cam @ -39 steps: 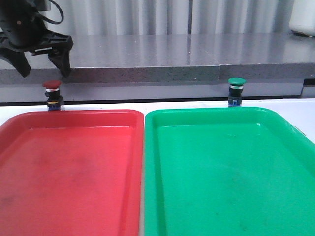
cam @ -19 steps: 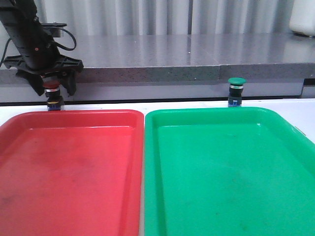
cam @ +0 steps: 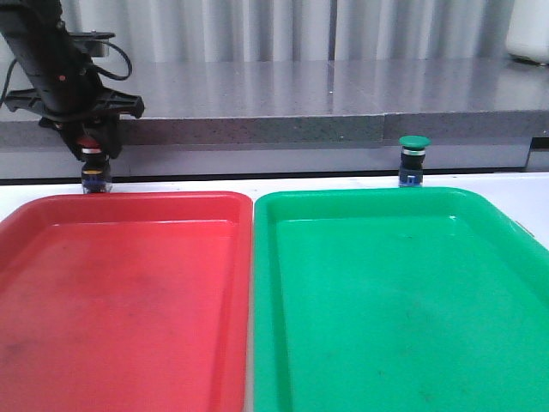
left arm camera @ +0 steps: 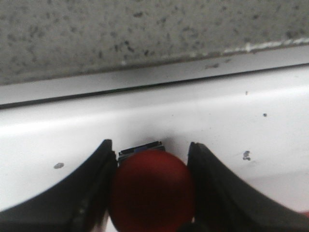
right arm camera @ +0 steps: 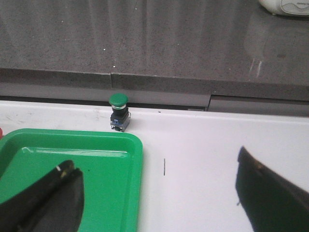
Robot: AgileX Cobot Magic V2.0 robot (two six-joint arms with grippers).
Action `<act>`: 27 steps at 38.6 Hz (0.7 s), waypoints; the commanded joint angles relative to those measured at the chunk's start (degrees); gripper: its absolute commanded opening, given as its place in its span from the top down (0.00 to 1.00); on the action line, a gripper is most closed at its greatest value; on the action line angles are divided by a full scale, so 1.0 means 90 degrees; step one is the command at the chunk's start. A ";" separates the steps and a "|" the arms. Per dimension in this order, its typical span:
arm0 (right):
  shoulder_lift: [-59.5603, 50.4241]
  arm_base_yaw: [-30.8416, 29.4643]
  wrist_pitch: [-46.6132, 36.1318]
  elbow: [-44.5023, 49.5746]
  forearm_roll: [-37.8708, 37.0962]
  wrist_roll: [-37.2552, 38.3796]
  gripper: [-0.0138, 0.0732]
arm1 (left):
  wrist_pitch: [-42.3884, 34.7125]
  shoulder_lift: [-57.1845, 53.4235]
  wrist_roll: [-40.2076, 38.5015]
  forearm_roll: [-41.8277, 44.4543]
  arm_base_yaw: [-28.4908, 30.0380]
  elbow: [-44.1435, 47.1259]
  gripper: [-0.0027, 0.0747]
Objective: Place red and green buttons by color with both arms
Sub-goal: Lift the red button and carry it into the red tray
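Red button (cam: 93, 163) upright on white bench (cam: 326, 182), just behind red tray (cam: 120, 292); left gripper (cam: 88, 148) clamped on its cap, fingers (left arm camera: 91, 193) touching both sides. Green tray (cam: 395, 292) alongside. Green button (cam: 413, 160) upright behind it, untouched. Right gripper (right arm camera: 159, 203) spread wide, holding nothing.

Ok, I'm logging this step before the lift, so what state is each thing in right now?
red button: upright on the table behind the red tray, cap between the left hand's fingers.
left hand: shut on red button.
green button: upright, untouched, behind the green tray.
right hand: open, holding nothing.
red tray: nothing in it.
green tray: nothing in it.
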 commanded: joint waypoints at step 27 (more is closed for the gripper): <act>0.0066 0.0021 -0.0476 -0.0258 -0.0006 -0.0018 0.09 | -0.1802 -0.4004 -0.0244 -0.0929 -0.1788 0.5514 0.95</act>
